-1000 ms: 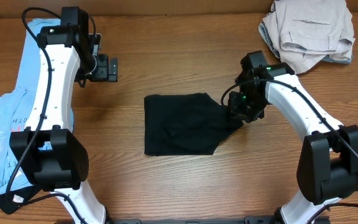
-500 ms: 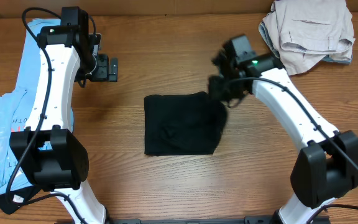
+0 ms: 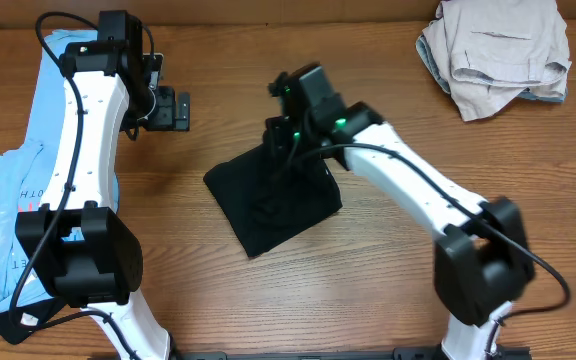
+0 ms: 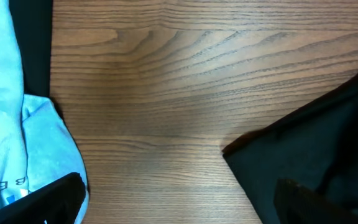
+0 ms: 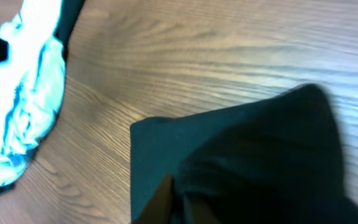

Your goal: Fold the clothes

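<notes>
**Right end effector** [image 3: 284, 141]: shifts from the right edge of the black garment [image 3: 273, 205] to a spot up and left of there, with the arm now reaching across the table [image 3: 388, 290].

**Black garment:** the outline turns from square-on to skewed. One corner is drawn up to the end effector, and the rest spreads below it and to both sides.

a black garment [image 3: 273, 205], folded to a rough rectangle, is laid near the middle of the table [image 3: 198, 300], turned askew, with its far edge bunched and lifted. a light blue printed shirt [image 3: 8, 200] is spread lengthwise along the left edge, and a crumpled pile of beige clothes [image 3: 493, 55] is heaped at the far right corner, well apart.
</notes>
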Robot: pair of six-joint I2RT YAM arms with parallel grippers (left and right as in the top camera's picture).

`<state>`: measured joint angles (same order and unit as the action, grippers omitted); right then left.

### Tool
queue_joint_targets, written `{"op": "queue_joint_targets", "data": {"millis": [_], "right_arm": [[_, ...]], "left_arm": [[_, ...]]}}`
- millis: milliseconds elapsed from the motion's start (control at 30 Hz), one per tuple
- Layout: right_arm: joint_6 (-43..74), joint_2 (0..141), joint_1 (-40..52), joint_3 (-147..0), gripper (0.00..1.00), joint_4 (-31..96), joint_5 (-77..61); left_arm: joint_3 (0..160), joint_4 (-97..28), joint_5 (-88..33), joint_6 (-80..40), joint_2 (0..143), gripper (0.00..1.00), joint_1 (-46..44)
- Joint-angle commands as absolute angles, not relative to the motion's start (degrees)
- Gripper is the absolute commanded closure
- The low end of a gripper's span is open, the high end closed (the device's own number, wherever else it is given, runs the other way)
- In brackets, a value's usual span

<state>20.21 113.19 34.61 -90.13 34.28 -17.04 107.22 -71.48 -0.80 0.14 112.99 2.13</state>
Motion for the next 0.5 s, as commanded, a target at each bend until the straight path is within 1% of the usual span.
{"op": "queue_joint_targets", "data": {"millis": [0, 67, 100, 133, 167, 333, 467], "right_arm": [[21.3, 114.2, 37.3, -91.2, 0.77, 33.3, -17.8], [21.3, 113.8, 37.9, -92.3, 0.47, 35.0, -17.7], [21.3, 113.5, 37.9, -93.5, 0.39, 36.9, -17.7], [21.3, 113.3, 37.8, -94.9, 0.34, 39.0, -17.7], [21.2, 113.0, 37.6, -96.4, 0.32, 41.1, -17.7], [19.7, 111.7, 35.6, -106.0, 0.31, 55.6, -16.4], [25.8, 111.8, 34.5, -107.4, 0.31, 64.7, -10.2]], "left_arm": [[107.0, -71.3, -1.5, 0.9, 113.2, 0.0, 1.9], [107.0, -71.3, -1.5, 0.9, 113.2, 0.0, 1.9], [107.0, -71.2, -1.5, 0.9, 113.2, 0.0, 1.9], [107.0, -71.1, -1.5, 0.9, 113.2, 0.0, 1.9], [107.0, -71.0, -1.5, 0.9, 113.2, 0.0, 1.9], [107.0, -70.6, -1.5, 0.9, 113.2, 0.0, 1.9], [107.0, -70.5, -1.5, 0.9, 113.2, 0.0, 1.9]]}}
